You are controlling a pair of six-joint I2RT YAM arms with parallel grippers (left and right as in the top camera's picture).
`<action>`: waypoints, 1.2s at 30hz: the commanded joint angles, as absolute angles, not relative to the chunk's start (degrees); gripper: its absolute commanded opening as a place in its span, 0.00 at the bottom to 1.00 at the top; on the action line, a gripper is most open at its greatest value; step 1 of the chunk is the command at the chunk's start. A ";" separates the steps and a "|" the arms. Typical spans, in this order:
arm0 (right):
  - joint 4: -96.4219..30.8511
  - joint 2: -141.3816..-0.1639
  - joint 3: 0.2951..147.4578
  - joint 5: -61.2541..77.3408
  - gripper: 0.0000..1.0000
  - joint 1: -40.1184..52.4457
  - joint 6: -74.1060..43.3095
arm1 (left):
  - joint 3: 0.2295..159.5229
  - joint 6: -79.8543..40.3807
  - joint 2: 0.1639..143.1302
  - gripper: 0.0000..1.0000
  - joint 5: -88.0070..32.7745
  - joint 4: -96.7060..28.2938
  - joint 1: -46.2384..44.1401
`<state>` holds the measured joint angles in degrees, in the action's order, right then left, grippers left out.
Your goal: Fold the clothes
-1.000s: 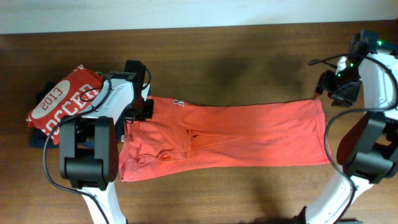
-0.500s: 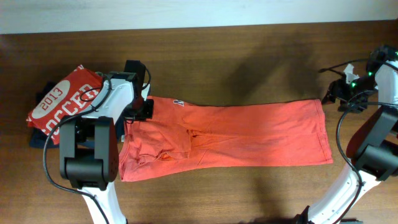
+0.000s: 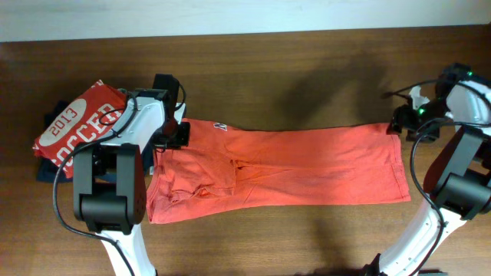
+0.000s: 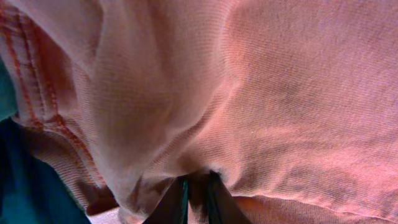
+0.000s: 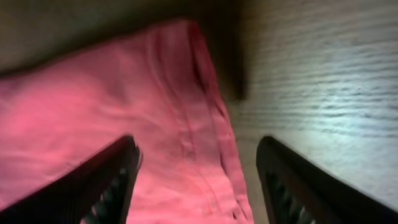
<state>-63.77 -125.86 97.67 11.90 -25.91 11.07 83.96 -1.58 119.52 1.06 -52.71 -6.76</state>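
Note:
The clothes, one orange-red T-shirt (image 3: 307,165), lie folded into a long band across the table. At its far left corner my left gripper (image 3: 178,136) is shut on the cloth. In the left wrist view the fabric (image 4: 280,93) fills the frame, and a bunch of it is pinched between the closed jaws of the left gripper (image 4: 198,190). My right gripper (image 3: 400,126) hovers at the shirt's far right corner. In the right wrist view it stands open (image 5: 199,180), with the hemmed corner of the shirt (image 5: 124,93) below, between the dark fingers (image 5: 112,180). The chest print is hidden but for a white bit at the far edge.
A red shirt printed "2013 SOCCER" (image 3: 77,126) lies on folded dark garments (image 3: 46,172) at the left edge, close to my left arm. Bare brown table (image 3: 291,84) runs behind the shirt, and more of it (image 3: 307,238) in front. A pale wall borders the far edge.
My right gripper has come down lower at the shirt's far right corner. The left gripper and the shirt have stayed put.

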 commanded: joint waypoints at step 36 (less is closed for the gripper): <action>-49.52 -126.45 92.77 4.32 0.04 -26.50 -4.12 | 92.44 -1.74 119.46 0.30 -3.90 -62.43 -2.72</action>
